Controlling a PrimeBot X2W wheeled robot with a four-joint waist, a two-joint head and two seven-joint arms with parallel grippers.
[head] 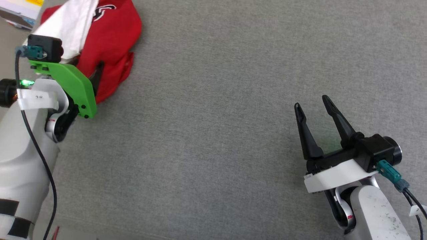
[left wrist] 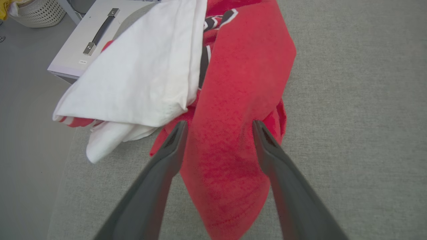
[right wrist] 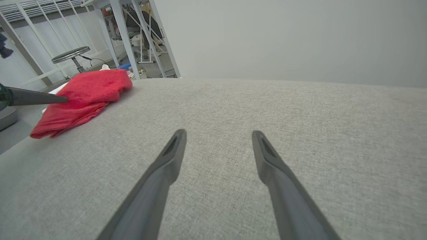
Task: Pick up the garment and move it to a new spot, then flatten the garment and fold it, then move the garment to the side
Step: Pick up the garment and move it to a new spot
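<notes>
The garment [head: 110, 36] lies crumpled at the table's far left corner, red cloth with a white sleeve [left wrist: 140, 76] folded over it and a bit of black print showing. My left gripper [left wrist: 220, 125] is open, its two fingers straddling a red fold of the garment [left wrist: 240, 83] without pinching it. In the head view a green mount hides most of that gripper, and one dark finger [head: 99, 70] rests against the red cloth. My right gripper [head: 311, 102] stands open over bare table at the lower right, far from the garment [right wrist: 86, 90], nothing between its fingers [right wrist: 173, 156].
The grey fabric tabletop [head: 217, 100] stretches wide between the two arms. Its left edge runs just beside the garment, with a white drawer unit [left wrist: 86, 36] and a wicker basket [left wrist: 40, 11] on the floor beyond. A stool [right wrist: 70, 55] and metal frames stand further off.
</notes>
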